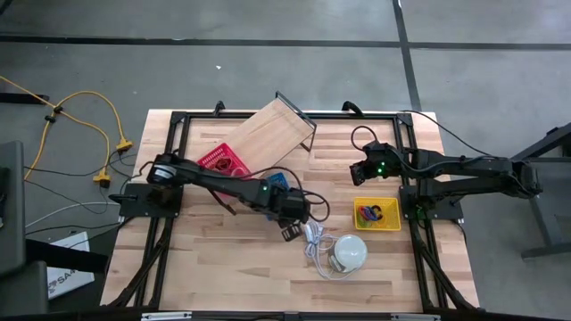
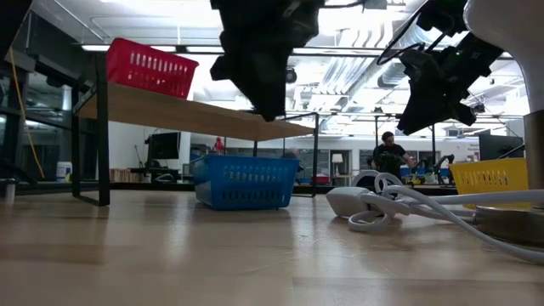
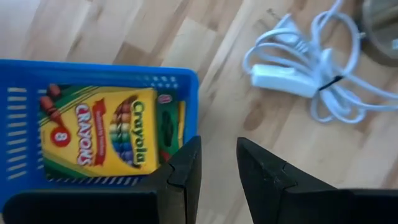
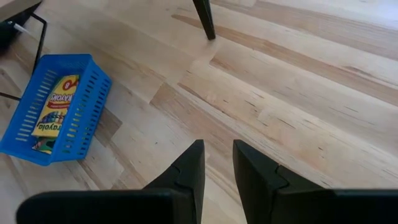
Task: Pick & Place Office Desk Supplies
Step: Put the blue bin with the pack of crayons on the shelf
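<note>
Wooden table (image 1: 205,259); left pincer (image 3: 217,163) empty, parted, beside blue basket (image 3: 99,78) holding crayon boxes (image 3: 102,134).

Three baskets: one blue basket (image 1: 276,183), one red basket (image 1: 223,160), one yellow basket (image 1: 377,214). Two Crayola crayon boxes lie in the blue. One white dome (image 1: 349,252), one coiled white cord (image 3: 311,81).

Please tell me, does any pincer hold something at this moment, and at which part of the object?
Nothing is held. The left pincer hangs open and empty beside the blue basket; the right pincer is open over bare table.
</note>
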Robot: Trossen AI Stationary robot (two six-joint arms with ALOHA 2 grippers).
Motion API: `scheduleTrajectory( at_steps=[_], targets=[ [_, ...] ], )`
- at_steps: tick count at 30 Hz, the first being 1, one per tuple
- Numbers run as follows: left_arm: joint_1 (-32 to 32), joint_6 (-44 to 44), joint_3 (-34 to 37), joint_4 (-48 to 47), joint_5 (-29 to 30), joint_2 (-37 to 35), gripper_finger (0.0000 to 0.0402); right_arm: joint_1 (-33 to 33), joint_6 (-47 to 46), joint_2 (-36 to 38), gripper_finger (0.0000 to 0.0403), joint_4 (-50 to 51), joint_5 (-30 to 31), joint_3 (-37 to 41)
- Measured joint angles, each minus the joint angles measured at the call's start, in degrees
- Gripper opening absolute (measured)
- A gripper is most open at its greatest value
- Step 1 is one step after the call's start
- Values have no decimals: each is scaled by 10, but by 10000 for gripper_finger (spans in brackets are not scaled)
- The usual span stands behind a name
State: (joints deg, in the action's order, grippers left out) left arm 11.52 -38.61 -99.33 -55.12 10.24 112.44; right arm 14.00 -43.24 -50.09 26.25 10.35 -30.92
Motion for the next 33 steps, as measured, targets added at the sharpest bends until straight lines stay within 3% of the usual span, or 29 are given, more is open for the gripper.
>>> scheduleTrajectory(
  at_steps=[33],
  targets=[
    [-9, 5, 1, -30, 8, 57, 97, 0, 0, 0, 71, -17, 0, 0]
  ],
)
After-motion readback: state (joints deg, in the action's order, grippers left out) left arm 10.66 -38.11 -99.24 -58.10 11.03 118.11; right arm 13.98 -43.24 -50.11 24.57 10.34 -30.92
